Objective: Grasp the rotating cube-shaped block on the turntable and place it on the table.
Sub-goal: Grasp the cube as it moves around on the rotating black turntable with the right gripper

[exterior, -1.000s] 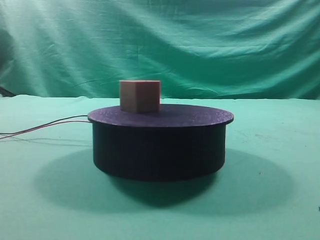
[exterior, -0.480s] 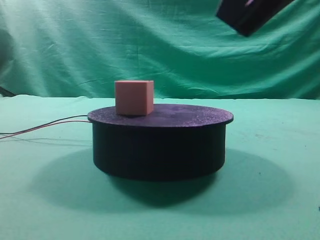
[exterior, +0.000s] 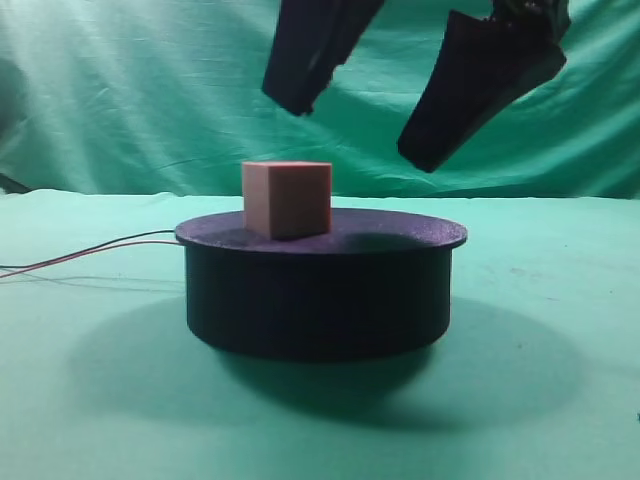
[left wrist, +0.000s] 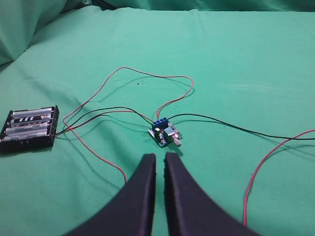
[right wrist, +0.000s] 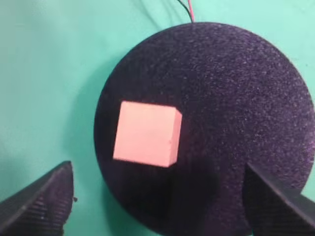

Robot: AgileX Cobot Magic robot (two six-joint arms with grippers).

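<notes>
The pinkish-orange cube-shaped block [exterior: 287, 198] sits on the left part of the black turntable [exterior: 400, 232], which stands on the green table [exterior: 560, 300]. My right gripper [exterior: 358, 132] hangs open above the disc, one finger above the block and the other to its right, touching nothing. In the right wrist view the block [right wrist: 147, 132] lies on the turntable [right wrist: 236, 88], ahead of the wide-open right gripper [right wrist: 157, 169]. My left gripper [left wrist: 158, 157] is shut and empty over bare cloth, away from the turntable and outside the exterior view.
Thin red and black wires [exterior: 90, 250] run left from the turntable. In the left wrist view they lead to a small circuit board [left wrist: 165, 133] and a black battery holder [left wrist: 29, 129] on the cloth. A draped green backdrop [exterior: 120, 90] stands behind.
The right gripper has come down from the upper right, and both its fingers now hang over the turntable. The block has turned with the disc and shifted slightly right.
</notes>
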